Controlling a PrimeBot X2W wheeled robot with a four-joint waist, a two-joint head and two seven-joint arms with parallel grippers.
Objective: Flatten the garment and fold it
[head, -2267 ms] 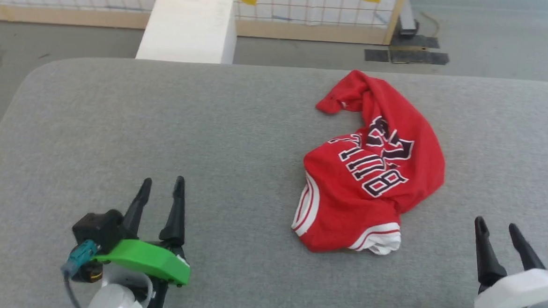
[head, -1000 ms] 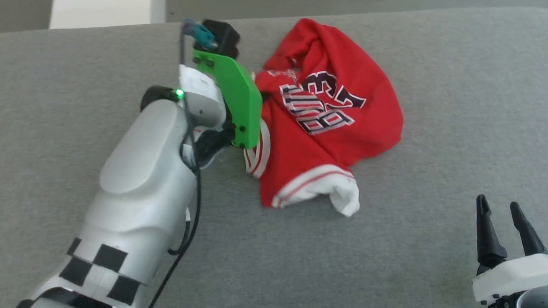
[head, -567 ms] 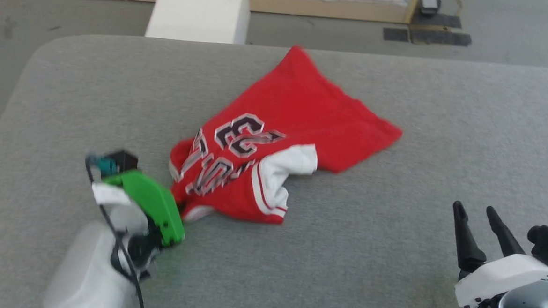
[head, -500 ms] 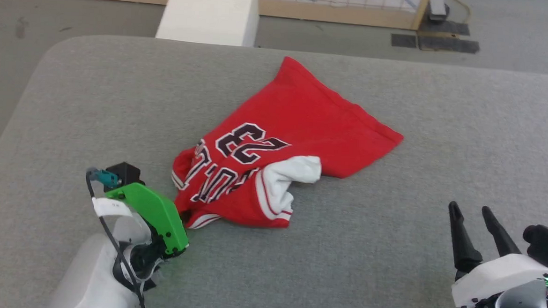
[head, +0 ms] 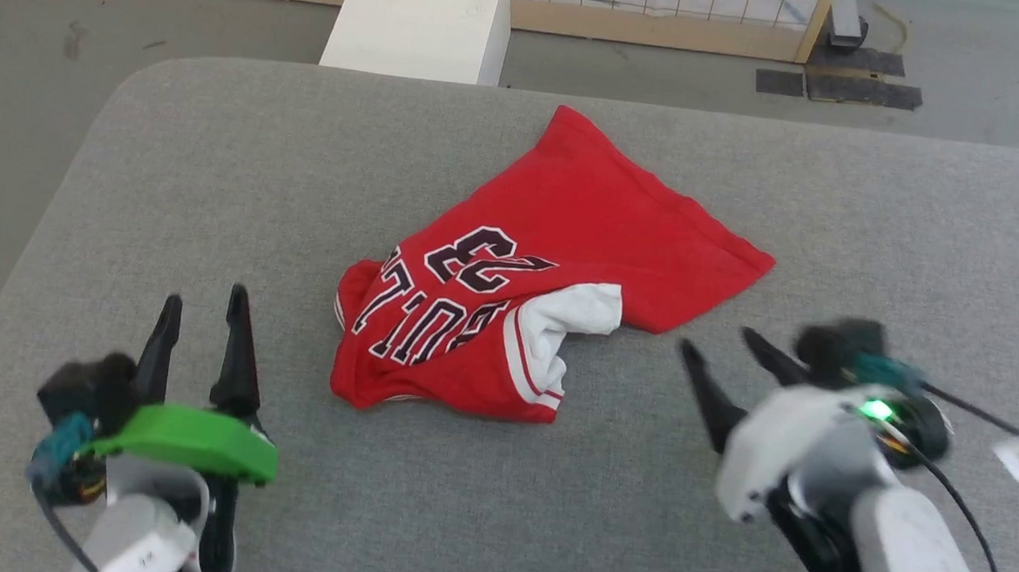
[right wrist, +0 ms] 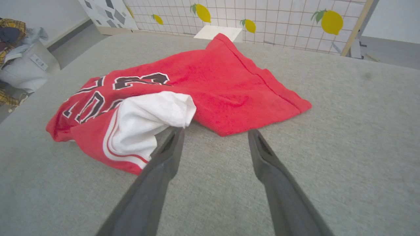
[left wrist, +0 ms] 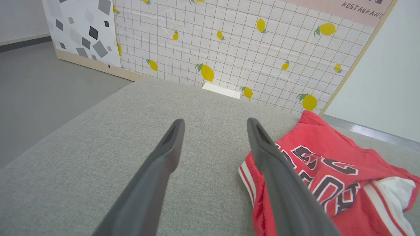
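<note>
The garment (head: 555, 245) is a red jersey with a black-and-white print, lying crumpled in the middle of the grey padded table (head: 219, 166). A white sleeve (head: 560, 319) is bunched over its near edge. My left gripper (head: 203, 300) stands open at the lower left, apart from the cloth, with nothing between its fingers. In the left wrist view the garment (left wrist: 328, 170) lies just right of that gripper (left wrist: 215, 123). My right gripper (head: 720, 341) is open near the garment's right side. Seen from the right wrist, the open gripper (right wrist: 215, 132) points at the garment (right wrist: 229, 82), close to the white sleeve (right wrist: 147, 121).
A white block (head: 418, 24) stands on the floor beyond the table's far edge, before a lemon-printed grid panel (left wrist: 246, 42). A bin with clothes (right wrist: 19, 62) sits off the table's side in the right wrist view. Bare grey table surrounds the garment.
My left gripper has drawn back to the lower left. My right arm has swung in toward the garment's right side. The camera has shifted.
</note>
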